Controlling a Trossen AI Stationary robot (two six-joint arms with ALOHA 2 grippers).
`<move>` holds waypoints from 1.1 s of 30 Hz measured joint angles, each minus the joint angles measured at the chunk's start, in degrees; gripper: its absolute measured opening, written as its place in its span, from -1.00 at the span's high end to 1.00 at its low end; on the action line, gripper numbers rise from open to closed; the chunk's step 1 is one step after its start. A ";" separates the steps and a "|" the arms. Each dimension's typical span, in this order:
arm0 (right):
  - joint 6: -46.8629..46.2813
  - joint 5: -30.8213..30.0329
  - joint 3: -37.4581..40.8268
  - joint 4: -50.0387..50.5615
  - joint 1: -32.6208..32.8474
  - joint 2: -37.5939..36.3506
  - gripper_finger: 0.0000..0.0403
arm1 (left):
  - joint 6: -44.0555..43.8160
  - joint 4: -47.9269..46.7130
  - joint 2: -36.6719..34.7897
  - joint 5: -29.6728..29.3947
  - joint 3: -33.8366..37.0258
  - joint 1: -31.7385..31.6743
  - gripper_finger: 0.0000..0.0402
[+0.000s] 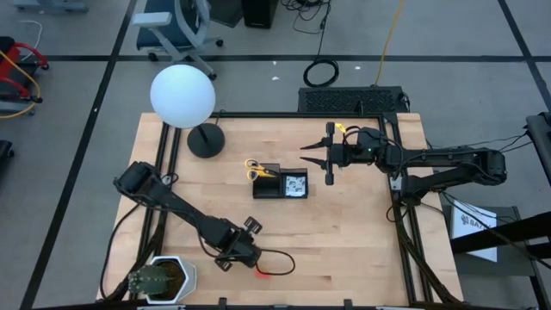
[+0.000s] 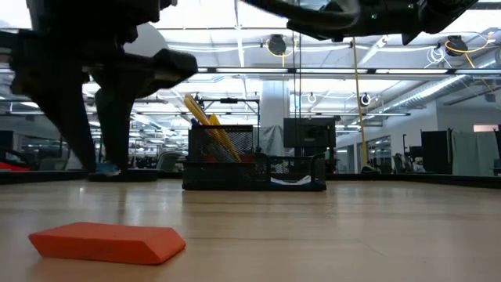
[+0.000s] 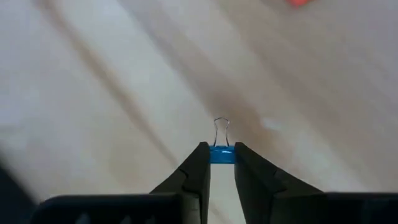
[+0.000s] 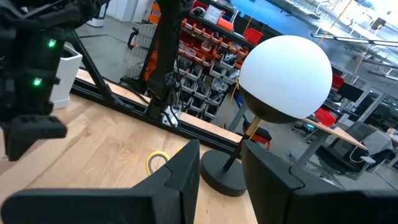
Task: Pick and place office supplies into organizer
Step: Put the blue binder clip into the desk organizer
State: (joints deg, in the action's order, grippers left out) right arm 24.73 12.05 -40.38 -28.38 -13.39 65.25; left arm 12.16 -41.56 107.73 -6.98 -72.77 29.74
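My left pincer (image 3: 222, 163) is pinched tight on a small blue binder clip (image 3: 222, 154), w/ its wire loop poking out front, so I can carry it w/o dropping it. It sits low over the worktop (image 1: 362, 250), near the front edge. The red eraser (image 1: 262, 274) lies just beside that pincer, not touching. The organizer (image 1: 280, 183) is well apart, mid worktop, w/ the yellow scissors (image 1: 256, 166) already standing in it. My right pincer (image 1: 313, 158) hangs near the organizer's right side, fingers slightly apart, holding nothing, prob. just waiting.
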 joint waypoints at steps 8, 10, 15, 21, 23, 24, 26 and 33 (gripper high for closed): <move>0.00 0.00 0.00 0.02 0.00 0.00 0.46 | -0.28 -2.57 -2.34 -8.55 -0.07 -2.57 0.77; 0.00 0.00 0.00 -0.04 0.01 0.00 0.46 | -0.05 -2.42 -2.56 -9.46 -0.09 -3.72 0.77; 0.00 -0.01 0.00 -0.01 0.00 0.00 0.46 | 2.07 -2.19 -2.47 -12.61 -0.09 -6.92 0.70; 0.00 0.00 0.00 -0.02 -0.01 0.00 0.46 | 5.75 -1.90 -2.47 -15.16 -0.13 -11.21 0.75; 0.00 -0.01 0.00 -0.02 0.00 0.00 0.46 | 6.36 -1.87 -2.47 -15.82 -0.13 -12.69 0.75; 0.00 0.00 0.00 -0.02 0.00 0.00 0.46 | 6.71 -1.78 -2.47 -16.02 -0.13 -13.39 0.75; 0.00 0.00 0.00 -0.02 0.00 0.00 0.46 | 7.35 -1.53 -2.47 -16.05 -0.13 -14.75 0.72; 0.00 -0.02 0.00 -0.02 0.01 0.00 0.46 | 9.02 0.75 -2.50 -15.97 -0.15 -18.48 0.72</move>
State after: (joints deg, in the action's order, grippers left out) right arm 24.73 12.03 -40.38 -28.40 -13.39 65.25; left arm 21.19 -40.81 105.23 -22.95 -72.93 11.25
